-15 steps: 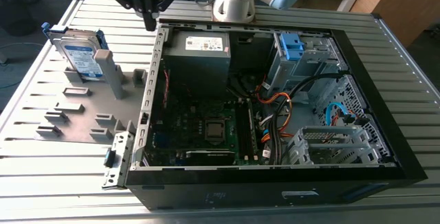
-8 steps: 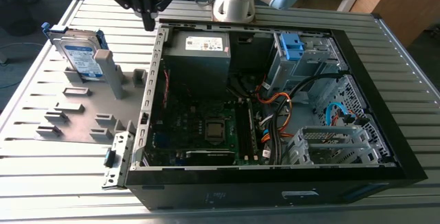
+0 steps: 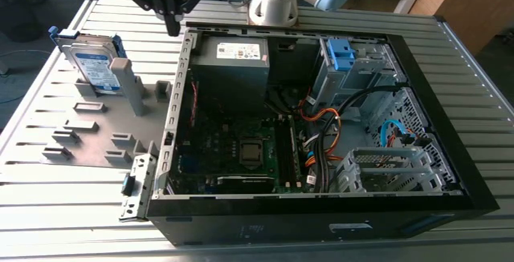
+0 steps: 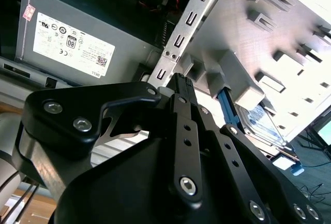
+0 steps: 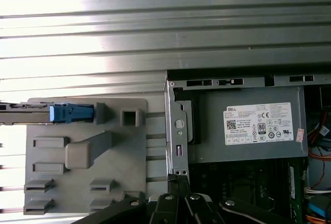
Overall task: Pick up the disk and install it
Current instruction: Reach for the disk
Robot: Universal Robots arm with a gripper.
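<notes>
The disk (image 3: 90,64) stands on edge in a slot of the grey holder plate (image 3: 88,147), at the exterior view's left of the open computer case (image 3: 321,208). It is silver, with a white-and-blue label and blue side rails. In the second wrist view the disk (image 4: 265,122) leans behind a grey post. The first wrist view shows the disk (image 5: 31,111) edge-on with its blue rail end. My gripper (image 3: 173,30) hangs above the case's left wall near the back corner, to the right of the disk and apart from it. Its fingers (image 4: 180,83) are shut with nothing held.
A grey power-supply box (image 3: 233,63) with a white sticker fills the case's back corner beside my gripper. A bare blue bracket (image 3: 340,54) sits in the bay at the back right. Cables (image 3: 321,135) cross the case, and a metal drive cage (image 3: 389,170) stands at the front right.
</notes>
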